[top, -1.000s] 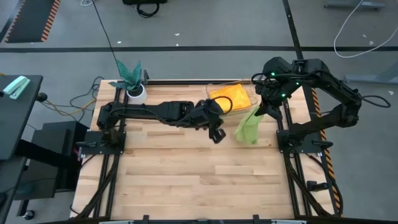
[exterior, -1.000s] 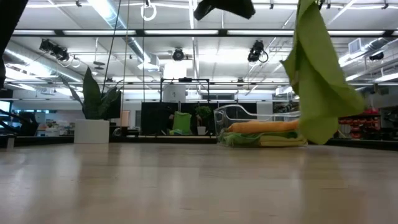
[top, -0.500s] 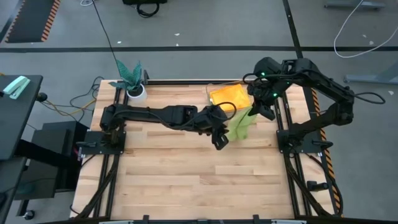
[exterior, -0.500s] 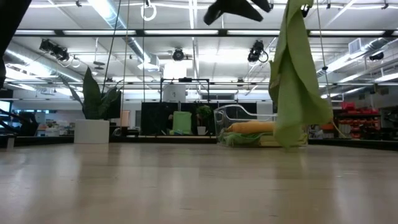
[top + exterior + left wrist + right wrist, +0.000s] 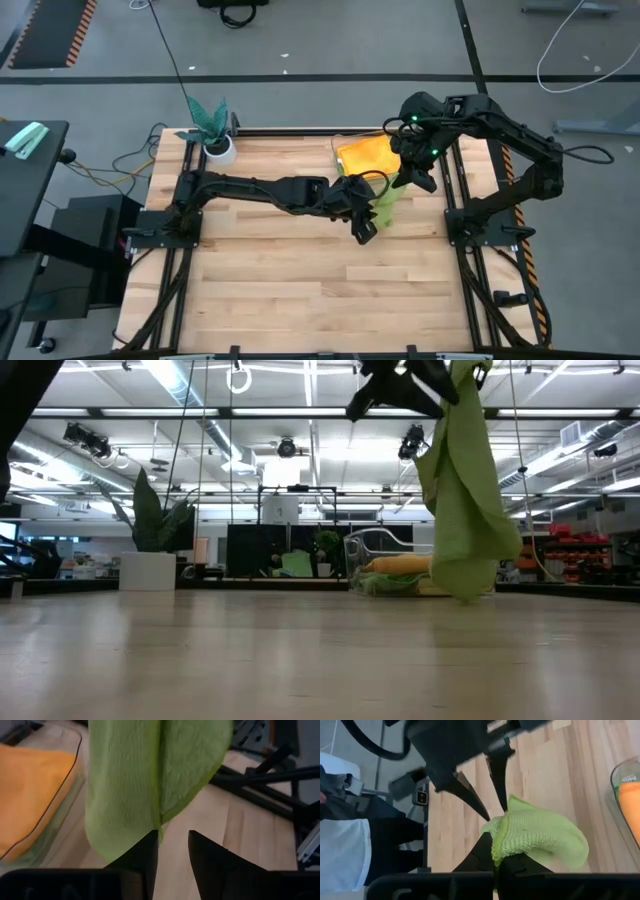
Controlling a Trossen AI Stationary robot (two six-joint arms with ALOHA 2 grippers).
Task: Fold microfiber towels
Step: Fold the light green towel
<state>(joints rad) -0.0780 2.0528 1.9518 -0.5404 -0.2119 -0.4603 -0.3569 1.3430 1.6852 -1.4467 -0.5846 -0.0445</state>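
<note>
Your right gripper (image 5: 418, 172) hangs above the desk (image 5: 300, 290) near its far right corner, its fingers clamped together on the top edge of a lime green towel (image 5: 385, 205). The towel dangles limp below it, its lowest corner close to the wood; from the low view you cannot quite tell whether it touches.

Your left arm reaches across from the left edge, and the left gripper (image 5: 366, 232) sits just beside the hanging towel, on its near side. In the left wrist view its fingers (image 5: 145, 857) stand apart, one tip at the cloth's lower edge and the other clear of it, with nothing between them yet.

Behind the towel, along the far edge, a clear tray (image 5: 342, 146) holds the other towels: an orange towel (image 5: 372, 152) lies on top, with yellow and green cloth under it in the low view.

The step in hand looks like spreading the towel: one corner is held, and the second is about to be taken. The next move likely calls for you to slide the left fingers onto the lower hem, close on one layer only, then draw both grippers apart and lay the cloth flat on the open wood toward the near edge.
</note>
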